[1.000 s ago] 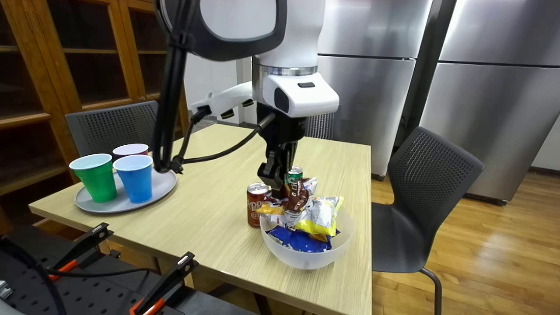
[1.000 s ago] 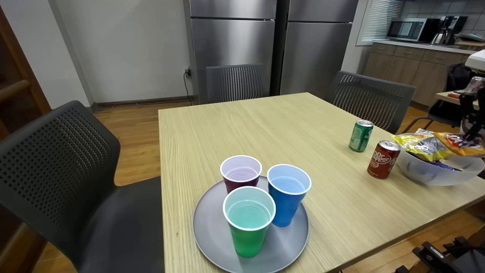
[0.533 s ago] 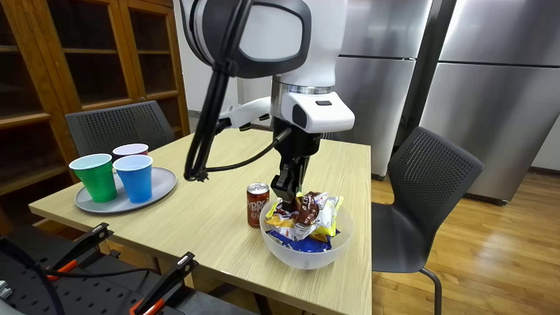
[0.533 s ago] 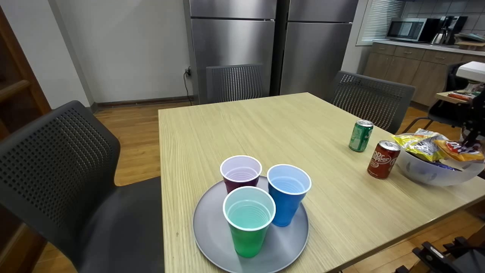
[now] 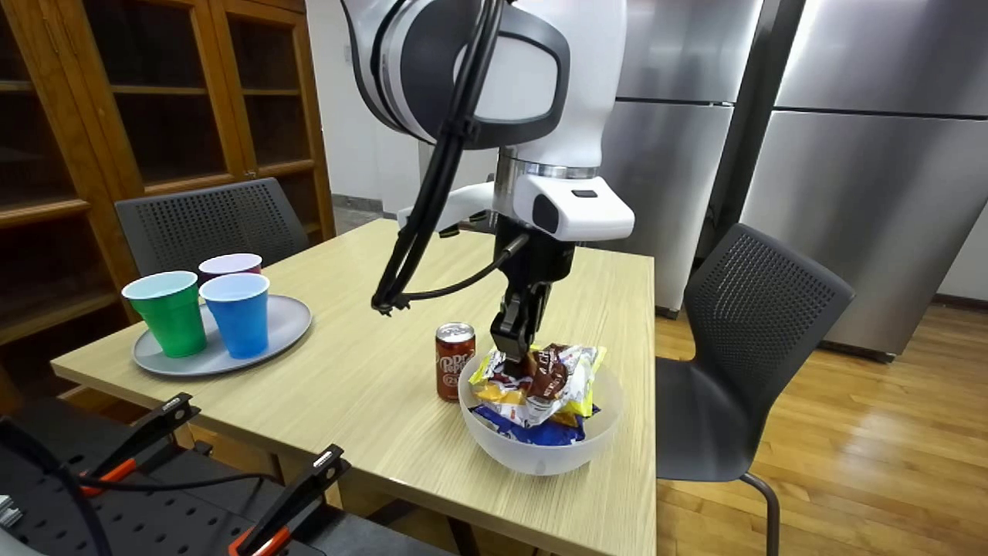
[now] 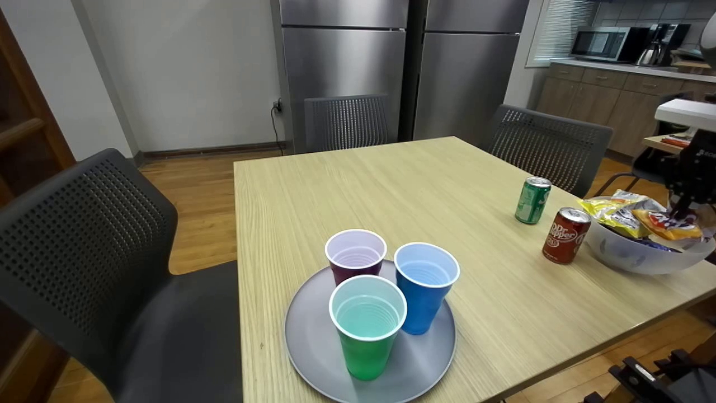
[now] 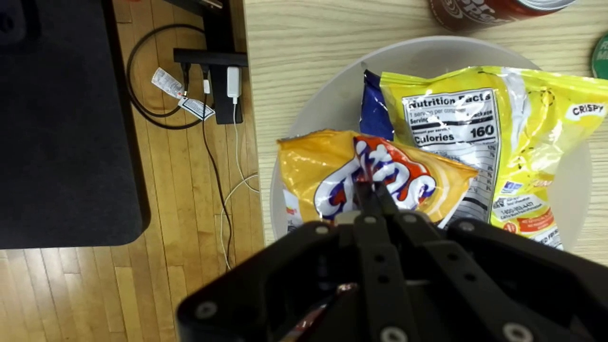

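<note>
The end effector (image 7: 372, 189) was closed, its fingertips together, with the middle of an orange snack bag (image 7: 380, 164) pinched between them. The printed lettering was creased at the grip. The orange snack bag was located at the frosted bowl (image 5: 540, 457), within its rim as seen in the wrist view, and overlapped part of a yellow snack bag (image 7: 527, 137). How far it rested on the contents could not be determined. A blue snack bag (image 7: 375, 111) lay low in the bowl, partly concealed by the others. The bowl stood near the edge of the pale wood-grain desk (image 6: 391, 179).

A Dr Pepper can (image 5: 455, 361) stood upright just beside the bowl. A green can (image 6: 532, 200) stood upright near it. Well apart from these, a round grey plate (image 6: 422, 364) carried a green cup (image 6: 366, 355), a blue cup (image 6: 422, 305) and a dark purple cup (image 6: 351, 274), all upright and visible in both exterior views. Dark chairs (image 6: 551, 148) stood about the desk, and stainless-steel refrigerators (image 6: 344, 70) stood behind it.
</note>
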Available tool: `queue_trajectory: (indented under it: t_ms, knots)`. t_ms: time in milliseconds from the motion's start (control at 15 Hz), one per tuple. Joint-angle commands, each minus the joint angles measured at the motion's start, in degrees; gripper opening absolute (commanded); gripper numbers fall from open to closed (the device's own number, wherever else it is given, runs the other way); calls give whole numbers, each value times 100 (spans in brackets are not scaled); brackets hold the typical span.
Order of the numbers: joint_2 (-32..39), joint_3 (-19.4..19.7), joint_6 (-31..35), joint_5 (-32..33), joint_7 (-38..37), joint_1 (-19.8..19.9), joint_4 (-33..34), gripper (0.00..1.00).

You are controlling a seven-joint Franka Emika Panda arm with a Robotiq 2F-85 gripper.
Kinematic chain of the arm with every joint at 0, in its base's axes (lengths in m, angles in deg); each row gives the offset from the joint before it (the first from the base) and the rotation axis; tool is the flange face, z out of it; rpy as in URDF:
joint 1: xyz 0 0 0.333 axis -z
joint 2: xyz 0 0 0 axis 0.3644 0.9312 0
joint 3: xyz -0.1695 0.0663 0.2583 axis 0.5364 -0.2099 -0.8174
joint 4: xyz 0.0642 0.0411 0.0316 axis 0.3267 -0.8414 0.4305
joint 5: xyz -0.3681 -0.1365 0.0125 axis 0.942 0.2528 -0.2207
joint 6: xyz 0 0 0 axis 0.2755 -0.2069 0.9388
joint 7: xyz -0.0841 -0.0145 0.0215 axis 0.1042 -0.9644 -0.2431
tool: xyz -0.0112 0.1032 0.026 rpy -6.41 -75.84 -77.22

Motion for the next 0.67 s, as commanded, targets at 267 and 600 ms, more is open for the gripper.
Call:
queue_trajectory:
  t_ms: [267,600]
  knots:
    - [400,133,-375,-141,-124,-217,408,0]
    - [574,172,-501,-208,-122,-267,538,0]
